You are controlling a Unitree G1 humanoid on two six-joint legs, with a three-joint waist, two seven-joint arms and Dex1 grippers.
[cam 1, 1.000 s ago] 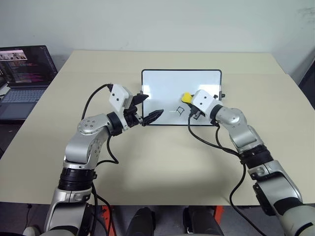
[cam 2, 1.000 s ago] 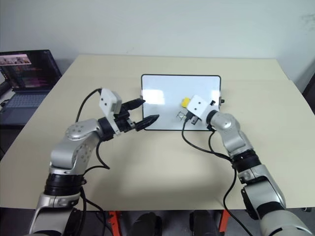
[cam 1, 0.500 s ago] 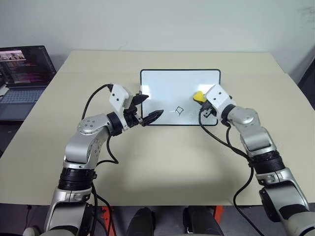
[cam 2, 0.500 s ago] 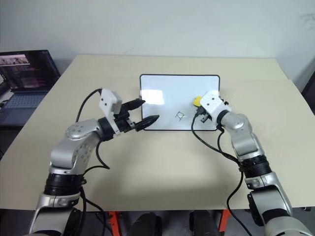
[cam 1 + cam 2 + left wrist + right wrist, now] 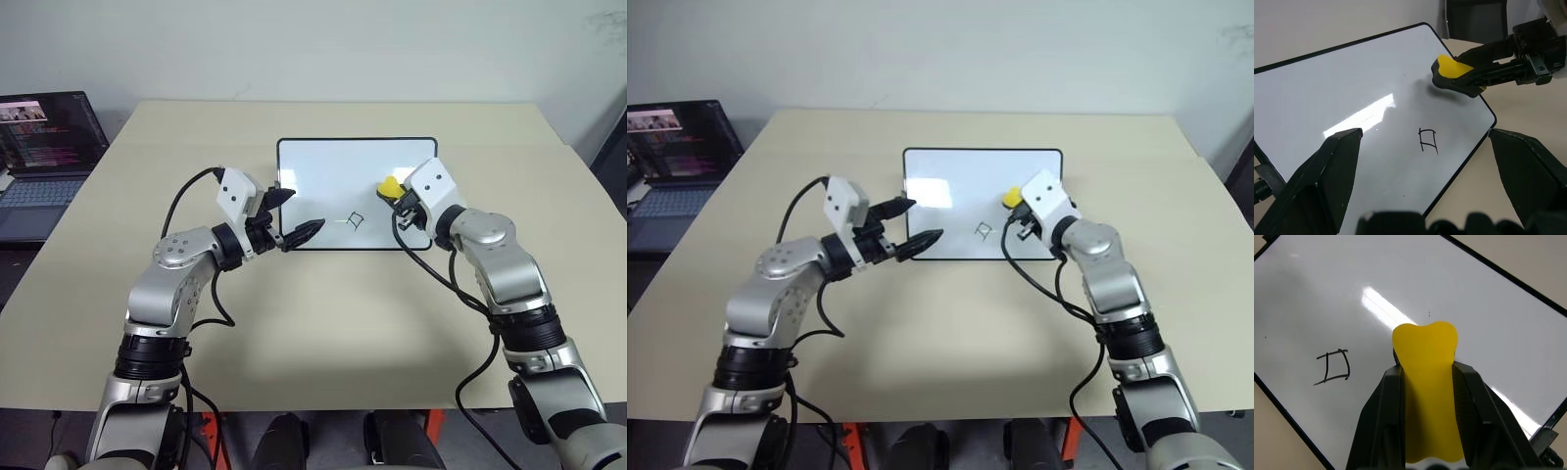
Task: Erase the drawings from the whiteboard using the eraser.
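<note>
Over the whiteboard [image 5: 357, 193] on the table, the right gripper [image 5: 400, 196] clamps the eraser [image 5: 389, 187] beside the one sketch [image 5: 356, 221] showing, likely ready to wipe, while the left gripper [image 5: 290, 215], fingers apart, hovers near the board's edge.

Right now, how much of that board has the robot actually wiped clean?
Most of the whiteboard looks blank. One small boxy drawing remains near its front edge. The right gripper is shut on the yellow eraser, held over the board beside that drawing. The left gripper is open at the board's left front corner. Left to do: wipe that last sketch.
</note>
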